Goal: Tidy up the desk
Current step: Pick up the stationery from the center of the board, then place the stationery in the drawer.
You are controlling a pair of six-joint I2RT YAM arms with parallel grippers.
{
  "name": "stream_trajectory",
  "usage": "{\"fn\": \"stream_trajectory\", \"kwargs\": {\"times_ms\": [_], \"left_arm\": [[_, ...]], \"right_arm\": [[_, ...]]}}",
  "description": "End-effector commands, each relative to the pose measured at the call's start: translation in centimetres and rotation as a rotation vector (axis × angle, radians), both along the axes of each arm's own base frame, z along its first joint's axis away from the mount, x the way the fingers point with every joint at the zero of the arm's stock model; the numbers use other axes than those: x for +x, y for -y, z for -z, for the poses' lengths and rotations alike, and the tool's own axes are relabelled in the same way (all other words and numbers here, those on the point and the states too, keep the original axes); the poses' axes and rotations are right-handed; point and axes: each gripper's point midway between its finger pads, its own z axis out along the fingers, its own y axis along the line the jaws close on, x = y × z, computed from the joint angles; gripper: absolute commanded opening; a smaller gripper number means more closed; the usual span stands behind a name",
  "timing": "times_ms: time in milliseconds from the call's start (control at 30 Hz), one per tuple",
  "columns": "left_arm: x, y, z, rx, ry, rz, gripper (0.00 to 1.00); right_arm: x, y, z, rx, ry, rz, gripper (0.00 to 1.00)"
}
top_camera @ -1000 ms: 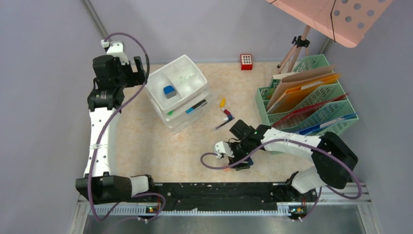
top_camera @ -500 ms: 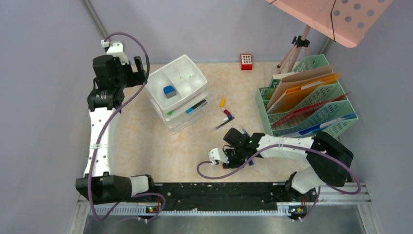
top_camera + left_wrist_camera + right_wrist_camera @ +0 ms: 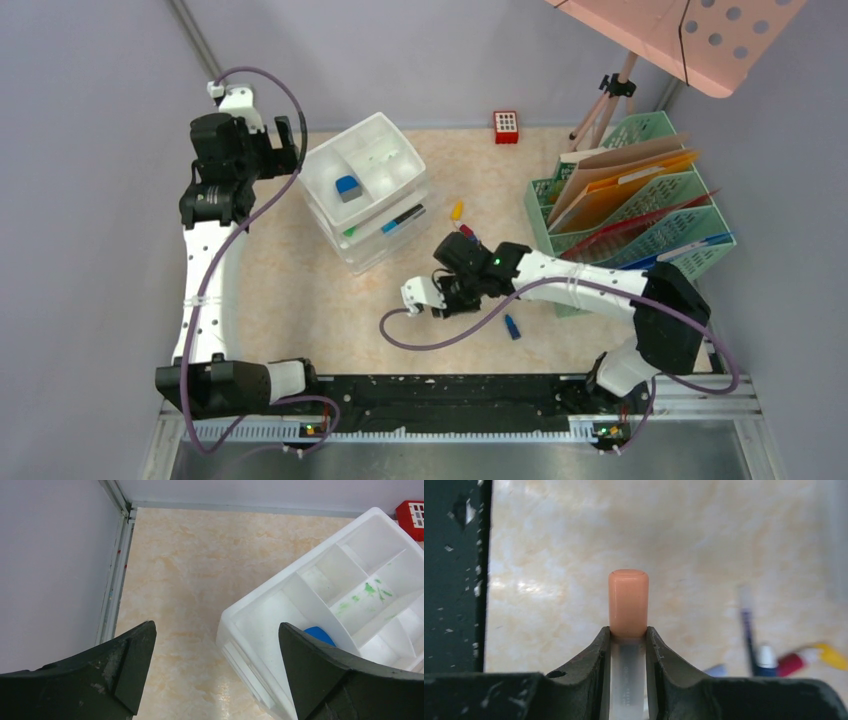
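The desk (image 3: 300,300) is a beige marbled top walled by grey panels. My right gripper (image 3: 447,297) hovers over its middle, shut on a marker (image 3: 628,602) with an orange cap and a pale barrel; the cap sticks out past the fingertips (image 3: 651,640). My left gripper (image 3: 285,140) hangs open at the far left, next to the white drawer unit (image 3: 365,190). In the left wrist view the left gripper (image 3: 215,670) has nothing between its fingers, only bare desk (image 3: 200,555) and the unit's corner (image 3: 260,630).
A blue piece (image 3: 347,187) lies in the unit's top tray, and markers (image 3: 403,218) show in its drawer. Loose pens (image 3: 464,232) and a small blue piece (image 3: 512,327) lie on the desk. Green file rack (image 3: 640,215) at right, red box (image 3: 506,126) at back, black rail (image 3: 440,390) in front.
My right gripper closed on the orange-capped marker near the front, then rose and swung left and away from the rail. The small blue piece stayed on the desk. The left arm held still.
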Motion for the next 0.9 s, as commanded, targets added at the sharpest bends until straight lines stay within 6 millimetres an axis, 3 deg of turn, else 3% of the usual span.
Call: {"fn": "stream_trajectory", "kwargs": {"times_ms": [0, 267, 433, 600, 867], "left_arm": [[-0.3, -0.6, -3.0, 0.033, 0.096, -0.019, 0.98], [-0.3, -0.5, -2.4, 0.030, 0.082, -0.017, 0.98], [-0.3, -0.4, -1.5, 0.028, 0.072, -0.012, 0.98], [-0.1, -0.4, -1.0, 0.025, 0.061, -0.008, 0.99], [0.2, -0.4, -0.7, 0.023, 0.054, -0.005, 0.98]], "right_arm": [[3.6, -3.5, -7.2, 0.074, 0.205, -0.089, 0.04], [9.4, -7.4, -15.3, 0.107, 0.490, -0.175, 0.02], [12.4, -9.3, -18.1, 0.117, 0.578, -0.203, 0.02], [14.4, -10.9, -19.2, 0.117, 0.655, -0.251, 0.02], [16.3, -12.2, -18.4, 0.097, 0.688, -0.264, 0.04]]}}
